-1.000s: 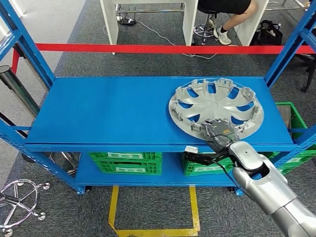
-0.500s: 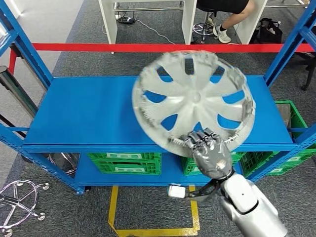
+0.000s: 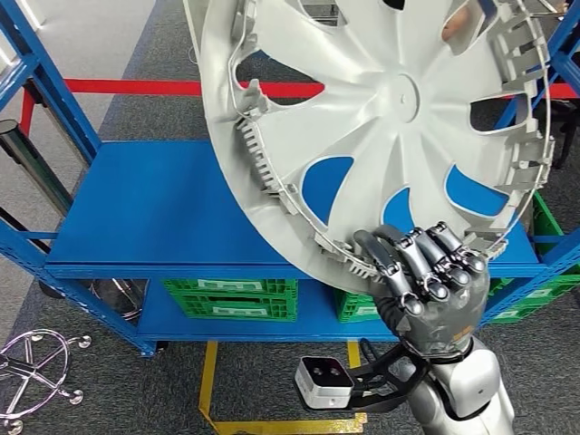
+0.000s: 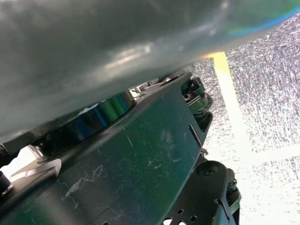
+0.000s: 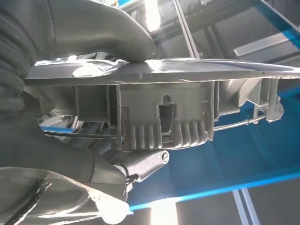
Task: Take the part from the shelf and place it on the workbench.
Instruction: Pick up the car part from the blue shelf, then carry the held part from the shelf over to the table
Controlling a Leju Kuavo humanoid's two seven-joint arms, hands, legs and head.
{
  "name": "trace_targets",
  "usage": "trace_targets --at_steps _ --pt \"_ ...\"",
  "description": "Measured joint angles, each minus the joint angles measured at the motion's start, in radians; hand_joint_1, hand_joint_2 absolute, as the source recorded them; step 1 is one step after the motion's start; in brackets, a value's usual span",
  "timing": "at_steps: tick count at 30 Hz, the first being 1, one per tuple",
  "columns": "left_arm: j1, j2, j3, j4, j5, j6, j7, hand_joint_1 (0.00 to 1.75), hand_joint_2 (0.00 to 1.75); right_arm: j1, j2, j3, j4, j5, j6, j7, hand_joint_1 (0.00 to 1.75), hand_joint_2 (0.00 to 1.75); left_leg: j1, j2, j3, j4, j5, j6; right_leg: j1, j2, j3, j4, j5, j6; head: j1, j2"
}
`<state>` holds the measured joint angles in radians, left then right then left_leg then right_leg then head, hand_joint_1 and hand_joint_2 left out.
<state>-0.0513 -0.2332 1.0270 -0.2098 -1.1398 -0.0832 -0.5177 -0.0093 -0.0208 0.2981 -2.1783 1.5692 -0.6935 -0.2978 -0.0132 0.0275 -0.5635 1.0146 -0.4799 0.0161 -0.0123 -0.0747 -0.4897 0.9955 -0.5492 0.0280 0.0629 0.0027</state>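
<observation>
Blue metal shelf [image 3: 157,204] seen behind raised round silver plastic wheel cover [image 3: 383,100]; cover rim clamped at 6 o'clock by right hand [image 3: 430,285]. Left hand state cannot be told.

right robot hand [image 3: 430,290] is raised on its silver arm, fingers [image 3: 410,263] curled over the rim of the hubcap [image 3: 383,109] it grips.

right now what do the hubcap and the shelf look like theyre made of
The hubcap, held at its rim by the right robot hand, looks like moulded plastic with a satin silver paint: thin walls, moulded clips and ribs along the rim. The shelf looks like sheet metal with a smooth blue coating, on blue steel-like uprights; the exact metal cannot be told.
</observation>
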Motion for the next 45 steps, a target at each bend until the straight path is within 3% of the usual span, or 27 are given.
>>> trace_targets --at_steps 33,38,42,43,45 --pt "-0.001 0.001 -0.003 0.000 -0.010 0.001 0.016 0.00 0.00 0.013 0.014 -0.002 -0.018 0.002 0.001 -0.015 1.75 1.75 -0.002 0.000 0.000 0.003 -0.002 0.002 -0.002 -0.001 0.000 -0.001 0.001 0.001 0.000 0.000" --pt "0.000 0.003 -0.004 0.000 -0.013 0.001 0.016 0.00 0.00 0.014 0.014 -0.002 -0.017 0.002 0.001 0.002 1.75 1.75 -0.007 0.000 -0.001 0.007 -0.006 0.009 -0.006 -0.001 0.001 -0.001 0.001 0.004 0.000 0.000" --pt "0.000 0.003 -0.005 0.000 -0.018 0.003 0.017 0.00 0.00 0.013 0.014 -0.002 -0.012 0.002 0.001 0.039 1.75 1.75 -0.008 -0.002 -0.001 0.001 -0.002 0.022 -0.009 -0.002 0.003 -0.003 0.001 0.016 0.000 0.000" --pt "0.000 0.003 -0.005 0.000 -0.018 0.003 0.017 0.00 0.00 0.013 0.014 -0.002 -0.011 0.002 0.001 0.049 1.75 1.75 -0.005 -0.003 0.001 -0.005 0.003 0.028 -0.010 0.008 0.000 0.001 -0.005 0.019 0.000 0.000" --pt "-0.002 0.002 -0.005 0.000 -0.019 0.003 0.018 0.00 0.00 0.013 0.014 -0.002 -0.010 0.002 0.001 0.063 1.75 1.75 0.002 -0.007 0.004 -0.018 0.012 0.036 -0.010 0.042 -0.028 0.059 -0.049 0.022 0.002 0.000"
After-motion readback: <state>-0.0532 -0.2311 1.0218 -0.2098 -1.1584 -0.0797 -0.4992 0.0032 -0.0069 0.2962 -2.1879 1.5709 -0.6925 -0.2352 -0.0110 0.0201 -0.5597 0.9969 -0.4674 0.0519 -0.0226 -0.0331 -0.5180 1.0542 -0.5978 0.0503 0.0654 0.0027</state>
